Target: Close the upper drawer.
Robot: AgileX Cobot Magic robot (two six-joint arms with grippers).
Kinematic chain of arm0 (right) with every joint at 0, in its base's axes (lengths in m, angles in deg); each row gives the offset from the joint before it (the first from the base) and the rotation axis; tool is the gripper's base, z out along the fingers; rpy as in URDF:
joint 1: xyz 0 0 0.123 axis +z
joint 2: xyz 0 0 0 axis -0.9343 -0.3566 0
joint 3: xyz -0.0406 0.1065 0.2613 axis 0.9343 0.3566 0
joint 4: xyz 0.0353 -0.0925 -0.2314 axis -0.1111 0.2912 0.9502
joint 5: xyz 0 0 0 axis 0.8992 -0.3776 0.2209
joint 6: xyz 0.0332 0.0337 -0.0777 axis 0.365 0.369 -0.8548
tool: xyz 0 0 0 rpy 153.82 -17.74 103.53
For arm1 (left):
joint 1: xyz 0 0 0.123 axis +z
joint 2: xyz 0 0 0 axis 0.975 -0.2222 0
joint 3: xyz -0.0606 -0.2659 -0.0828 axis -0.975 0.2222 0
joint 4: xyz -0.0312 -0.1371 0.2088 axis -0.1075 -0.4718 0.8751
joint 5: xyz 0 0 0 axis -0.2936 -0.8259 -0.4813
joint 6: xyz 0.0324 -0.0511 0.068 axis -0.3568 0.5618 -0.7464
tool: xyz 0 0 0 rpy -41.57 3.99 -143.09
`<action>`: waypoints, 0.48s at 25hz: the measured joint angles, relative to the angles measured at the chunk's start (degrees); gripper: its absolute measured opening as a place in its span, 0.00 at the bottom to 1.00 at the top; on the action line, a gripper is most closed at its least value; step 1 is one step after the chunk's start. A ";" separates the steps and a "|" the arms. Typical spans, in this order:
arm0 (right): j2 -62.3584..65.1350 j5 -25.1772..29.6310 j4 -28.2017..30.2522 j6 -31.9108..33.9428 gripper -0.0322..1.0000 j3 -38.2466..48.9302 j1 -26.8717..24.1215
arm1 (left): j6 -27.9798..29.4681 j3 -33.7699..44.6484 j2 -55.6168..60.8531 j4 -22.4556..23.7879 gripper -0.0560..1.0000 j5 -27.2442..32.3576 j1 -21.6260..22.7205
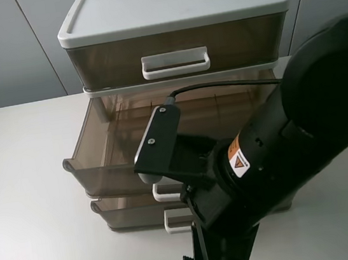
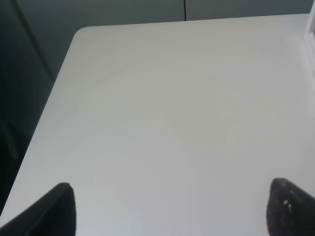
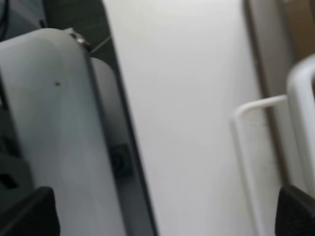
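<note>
Upper drawer [image 1: 106, 174]: translucent brown, pulled far out of the drawer cabinet [image 1: 170, 5] towards the camera, and sitting in the second of three tiers. Its front right part is covered by the right arm [image 1: 314, 124]. The part of its interior that shows is bare floor, and the rest cannot be judged. Only a short piece of its white handle [image 1: 159, 193] shows under the arm.

Table [image 1: 30, 206]: one, white, carrying the cabinet at its rear middle.

Right arm: one in the exterior view, black, cut off at the right and lower edges. It carries a black camera plate [image 1: 159, 135], one black cable [image 1: 219, 85] and one orange warning label [image 1: 237, 159].

Drawers: three counted.
- The top drawer [image 1: 113, 58] sits pushed in under the white lid, with its white handle in full view.
- The upper drawer is described above.
- The bottom drawer [image 1: 134, 213] stands out slightly, with its handle [image 1: 176, 222] half hidden.

The contents of the top and bottom drawers cannot be made out.

Right gripper [image 3: 163, 211]: visible at the bottom middle of the exterior view. The wrist view shows two dark fingertips [image 3: 29, 211] spread wide with nothing between them. It also shows two blurred white handle loops [image 3: 246, 147] beside a brown drawer front; which drawer cannot be told.

Left gripper [image 2: 172, 211]: outside the exterior view. Its fingertips [image 2: 54, 211] are spread wide over bare table near a corner, holding nothing.
</note>
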 joint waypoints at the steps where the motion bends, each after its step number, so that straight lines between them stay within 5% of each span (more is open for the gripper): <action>1: 0.00 -0.56 1.06 0.58 0.68 0.00 -0.26 | 0.00 0.00 0.00 0.00 0.76 0.00 0.00; 12: 0.10 -2.17 7.23 6.53 0.67 -0.09 -0.86 | 0.00 0.00 0.00 0.00 0.76 0.00 0.00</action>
